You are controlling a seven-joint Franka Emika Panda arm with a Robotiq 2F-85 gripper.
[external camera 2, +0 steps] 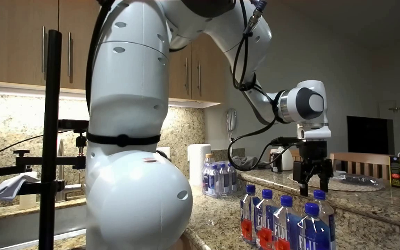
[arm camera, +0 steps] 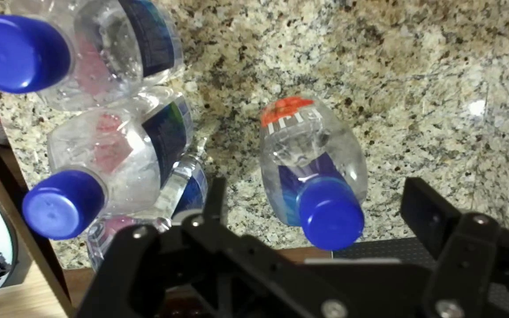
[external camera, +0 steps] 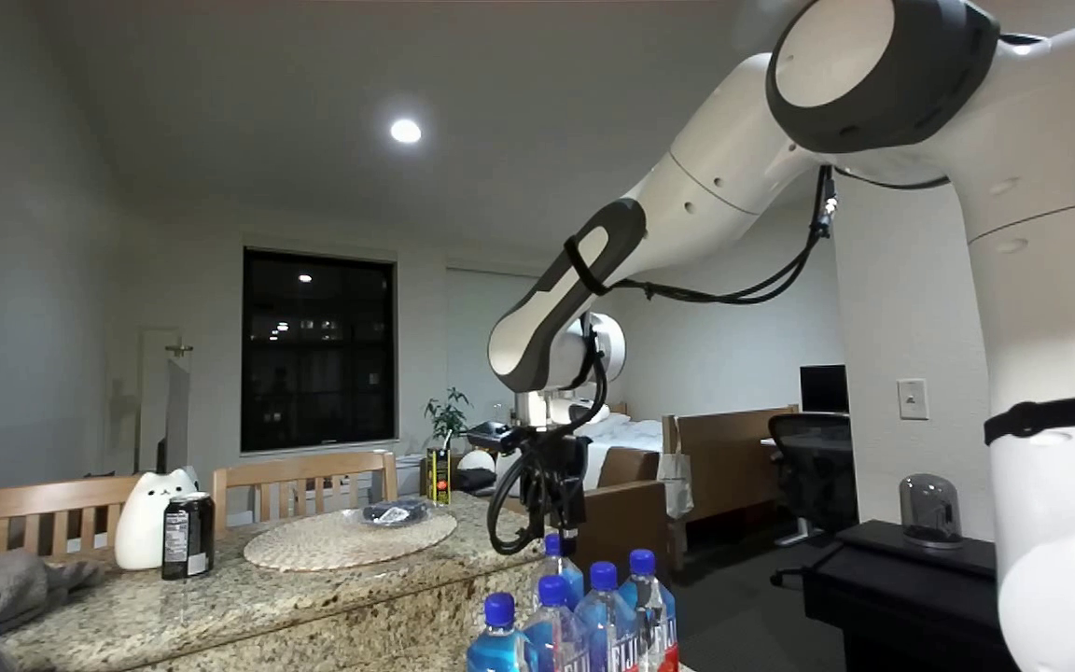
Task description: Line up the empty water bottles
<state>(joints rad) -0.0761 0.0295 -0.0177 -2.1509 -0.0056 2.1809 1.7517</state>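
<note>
Several clear water bottles with blue caps stand upright on the counter; in an exterior view most form a slanting row, with a bottle (external camera 2: 280, 222) in its middle. Another bottle (external camera 2: 326, 210) stands beside the row's near end. In the wrist view, a bottle (arm camera: 276, 154) with a red-orange label mark has its cap between the fingers of my gripper (arm camera: 314, 187). My jaws are wide apart, with a gap on each side of the cap. To the left are a bottle (arm camera: 104, 57), a second bottle (arm camera: 126, 145) and a third, partly hidden behind my finger.
More bottles (external camera 2: 217, 178) cluster by a paper towel roll (external camera 2: 199, 165). A raised granite ledge (external camera 2: 377, 205) runs behind the row, carrying a dark can (external camera: 188, 537), a round mat (external camera: 314, 546) and a drink carton (external camera 2: 397, 172). The granite counter (arm camera: 369, 57) has an edge at the left.
</note>
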